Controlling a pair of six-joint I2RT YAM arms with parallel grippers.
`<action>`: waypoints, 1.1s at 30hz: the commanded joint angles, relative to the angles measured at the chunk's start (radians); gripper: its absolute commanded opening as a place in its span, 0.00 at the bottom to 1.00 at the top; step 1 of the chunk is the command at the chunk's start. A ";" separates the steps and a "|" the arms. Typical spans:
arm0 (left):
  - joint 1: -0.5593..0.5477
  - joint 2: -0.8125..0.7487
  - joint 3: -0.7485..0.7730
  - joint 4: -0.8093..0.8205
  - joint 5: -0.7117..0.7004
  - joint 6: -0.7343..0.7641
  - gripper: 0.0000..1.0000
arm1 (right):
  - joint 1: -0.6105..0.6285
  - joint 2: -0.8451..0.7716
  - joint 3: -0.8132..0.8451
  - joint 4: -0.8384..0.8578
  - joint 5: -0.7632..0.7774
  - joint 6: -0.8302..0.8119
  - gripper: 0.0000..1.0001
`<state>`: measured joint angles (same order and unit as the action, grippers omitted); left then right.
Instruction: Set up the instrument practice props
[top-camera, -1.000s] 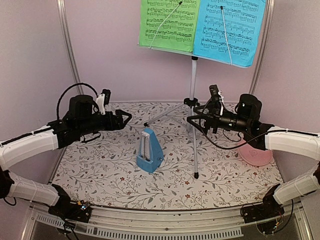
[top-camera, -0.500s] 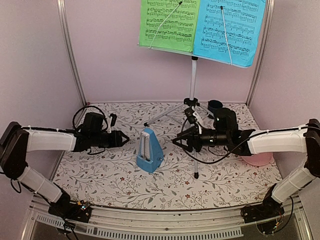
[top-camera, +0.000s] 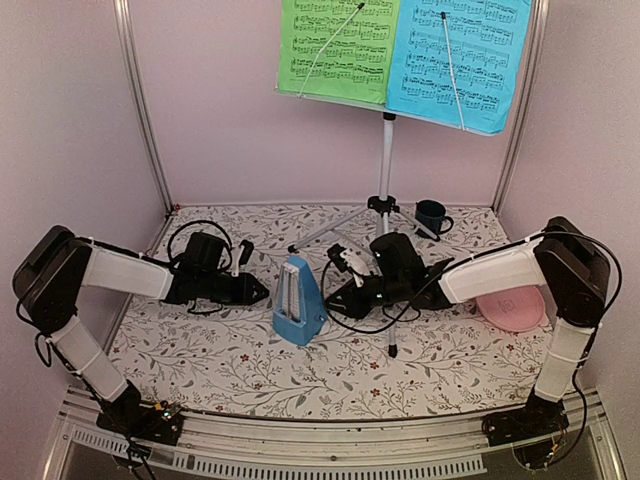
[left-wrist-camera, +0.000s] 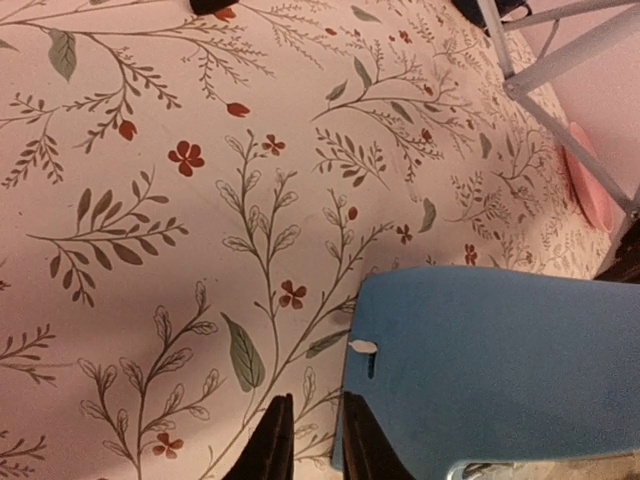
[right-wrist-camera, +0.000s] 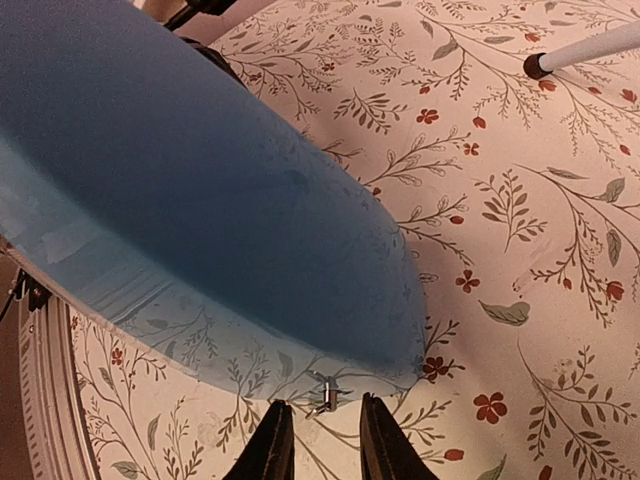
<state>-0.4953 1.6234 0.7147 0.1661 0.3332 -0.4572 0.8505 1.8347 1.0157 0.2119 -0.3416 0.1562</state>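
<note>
Floral tabletop, metronome centre: looks light, hard, tippy, so pinch low across flat sides. Left gripper and right gripper: jaws nearly together, empty.

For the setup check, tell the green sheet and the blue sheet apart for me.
The green sheet sits on the left half of the stand's desk, while the blue sheet sits on the right half. In the top view, the blue sheet's bottom edge hangs lower than the green sheet's. Both are printed music, placed side by side on the same desk.
</note>
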 joint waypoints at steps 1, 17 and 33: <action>-0.038 0.017 -0.007 0.035 0.031 0.017 0.18 | 0.001 0.048 0.065 -0.010 0.017 0.005 0.26; -0.198 -0.056 -0.144 0.180 0.022 -0.054 0.17 | -0.001 0.102 0.142 -0.019 0.078 -0.008 0.31; -0.229 -0.096 -0.221 0.355 0.079 -0.079 0.26 | -0.014 -0.159 0.071 -0.140 0.051 -0.030 1.00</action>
<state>-0.7200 1.5787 0.5224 0.4438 0.3943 -0.5442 0.8280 1.7630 1.1225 0.1005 -0.2485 0.1295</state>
